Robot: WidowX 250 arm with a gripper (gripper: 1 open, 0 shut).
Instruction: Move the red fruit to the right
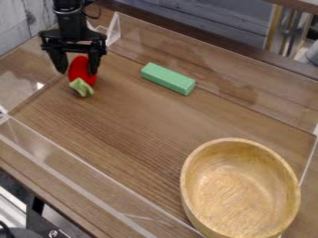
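The red fruit lies toward the far left of the tabletop as the camera sees it, its pale green tip pointing toward the near side and its red body farther back. It sits beneath and between the two sides of the gripper, whose jaws are spread wide, one to either side of the fruit. Nothing shows a grip: there is no sign of the jaws pressing in, though whether either brushes the skin is too small to tell. The wide spread looks meant to let the jaws straddle a rounded thing from above, so that closing would catch it by its flanks, or a sideways move might push it along. The tabletop seems to carry the fruit's weight, which would explain why it can lie there without being clasped. Rightward of it, well apart, is the green block, lying flat and so likely steady; a low path to the right could run into it. The wooden bowl stands upright at the near right, its opening facing up, and seems to have no part in this move. Being rounded, the fruit might roll if nudged off-centre, so an even closing seems wise.
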